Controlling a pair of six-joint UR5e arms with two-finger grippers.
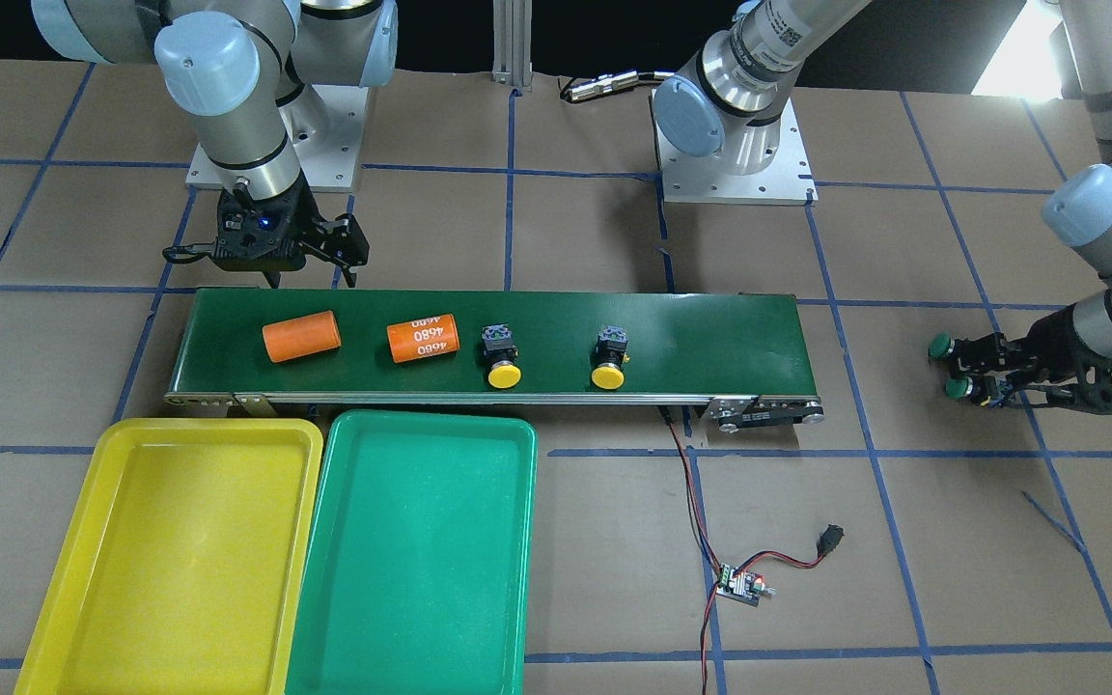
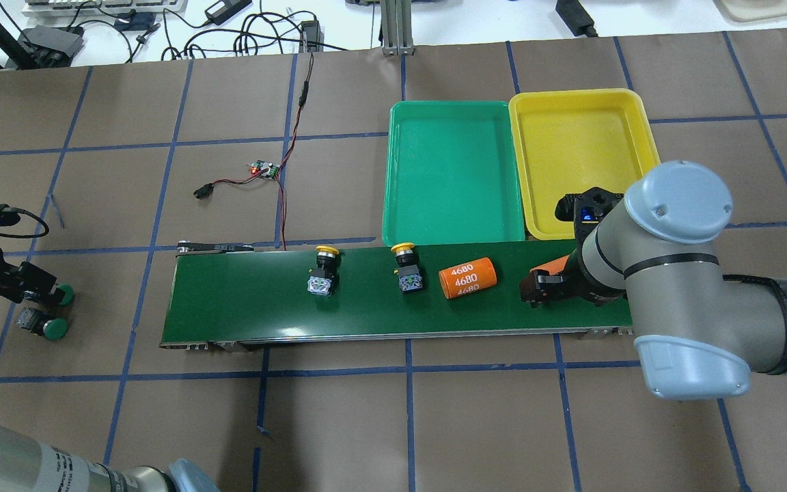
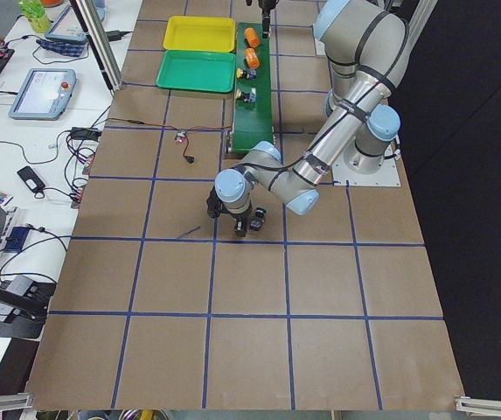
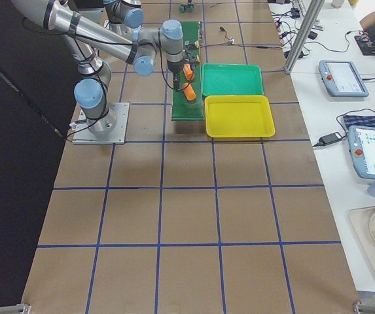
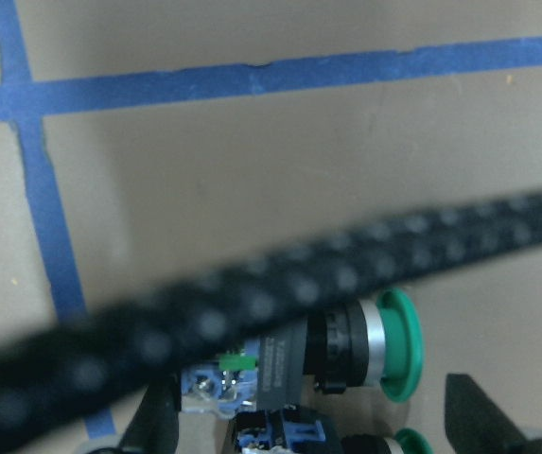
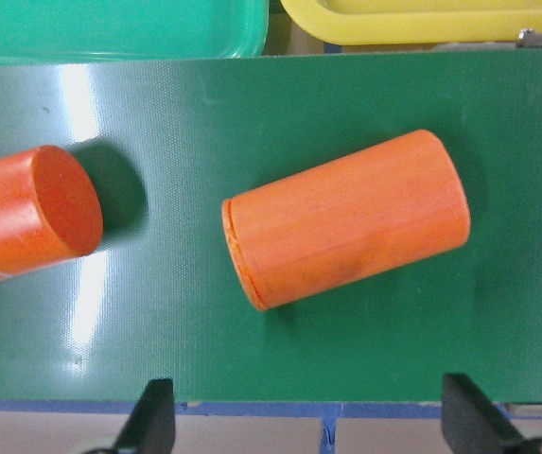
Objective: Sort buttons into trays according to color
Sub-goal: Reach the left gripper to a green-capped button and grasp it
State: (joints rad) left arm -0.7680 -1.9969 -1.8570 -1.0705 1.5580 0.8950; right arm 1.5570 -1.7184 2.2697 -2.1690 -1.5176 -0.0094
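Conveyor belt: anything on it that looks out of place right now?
Yes. Two orange cylinders, one plain and one printed 4680, lie on their sides on the belt beside the two yellow buttons; they are not buttons. Both green buttons sit off the belt, on the table past its end.

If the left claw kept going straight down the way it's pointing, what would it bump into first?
Probably the green button lying right below; the left claw hangs open over it. A second green button lies beside it, so I can't be sure which.
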